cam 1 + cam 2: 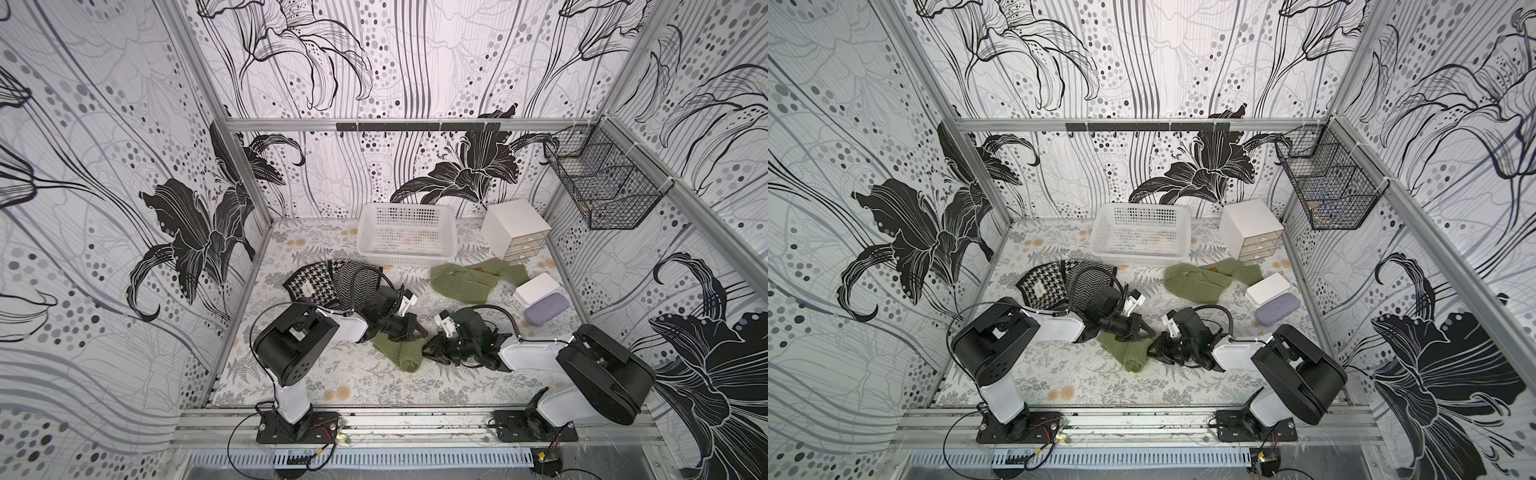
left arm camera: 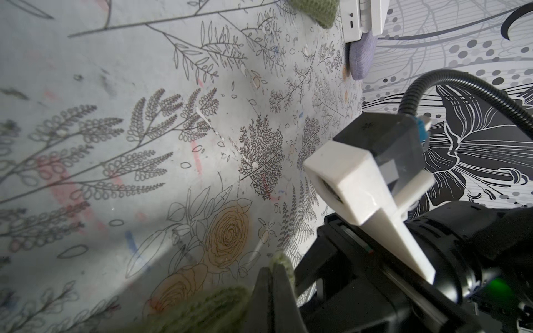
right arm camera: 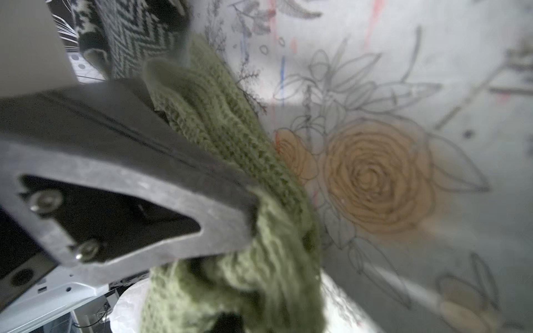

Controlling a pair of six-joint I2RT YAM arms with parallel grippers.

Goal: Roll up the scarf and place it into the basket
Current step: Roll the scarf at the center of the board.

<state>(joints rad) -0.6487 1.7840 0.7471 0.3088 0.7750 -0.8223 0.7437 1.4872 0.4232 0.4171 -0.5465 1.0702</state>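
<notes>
A green knitted scarf [image 1: 401,353] [image 1: 1129,353] lies bunched on the flowered table near the front, between my two grippers. My left gripper [image 1: 419,332] [image 1: 1150,332] is over its far end. In the left wrist view the left gripper [image 2: 272,274] has its jaws pressed together, with green knit at the tip. My right gripper [image 1: 428,351] [image 1: 1152,351] meets the scarf from the right. In the right wrist view the scarf [image 3: 230,144] fills the space round the right gripper [image 3: 230,317]. The white perforated basket [image 1: 407,254] [image 1: 1138,254] stands at the back, apart from both grippers.
More green knit [image 1: 473,278] lies in front of the basket; I cannot tell whether it joins the held piece. Black-and-white patterned cloths [image 1: 328,282] lie behind the left arm. A white drawer box [image 1: 515,232], white lidded box [image 1: 536,289] and purple case [image 1: 546,309] stand right. A black wire basket [image 1: 602,187] hangs on the right wall.
</notes>
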